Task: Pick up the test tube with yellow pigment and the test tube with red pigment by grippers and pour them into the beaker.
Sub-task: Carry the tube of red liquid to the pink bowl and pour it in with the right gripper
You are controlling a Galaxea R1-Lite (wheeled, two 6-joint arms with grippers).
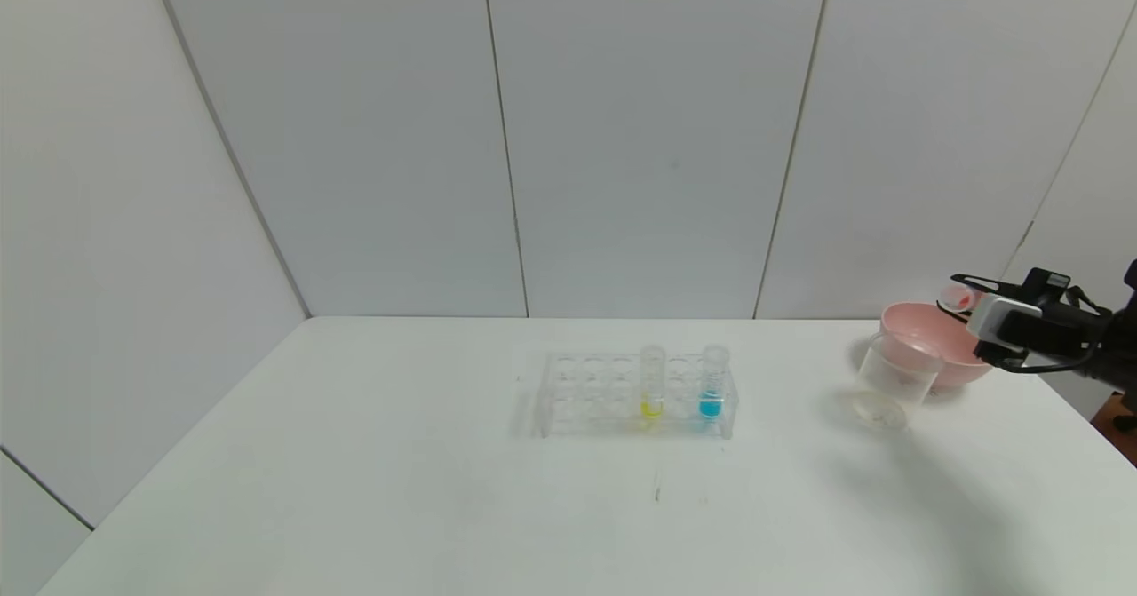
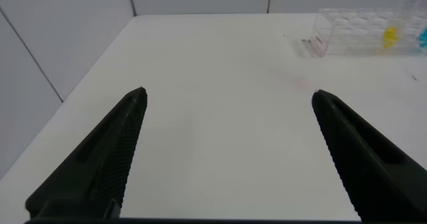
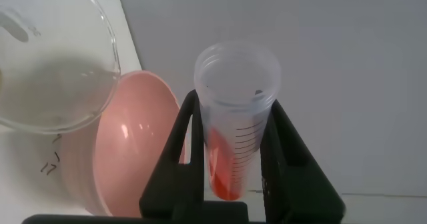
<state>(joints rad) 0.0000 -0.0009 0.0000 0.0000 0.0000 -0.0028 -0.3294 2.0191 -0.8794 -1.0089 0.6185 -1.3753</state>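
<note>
My right gripper (image 1: 962, 296) is shut on the test tube with red pigment (image 3: 233, 124) and holds it tilted above the pink bowl, behind and to the right of the beaker (image 1: 893, 381). Orange-red liquid lies along the tube's lower side. The beaker's rim (image 3: 100, 97) also shows in the right wrist view. The test tube with yellow pigment (image 1: 652, 381) stands upright in the clear rack (image 1: 586, 393) at mid table. It also shows in the left wrist view (image 2: 391, 34). My left gripper (image 2: 227, 101) is open and empty, raised over the table's left part, out of the head view.
A tube with blue liquid (image 1: 712, 383) stands in the rack to the right of the yellow one. The pink bowl (image 1: 924, 328) sits behind the beaker near the table's right edge, close to the back wall.
</note>
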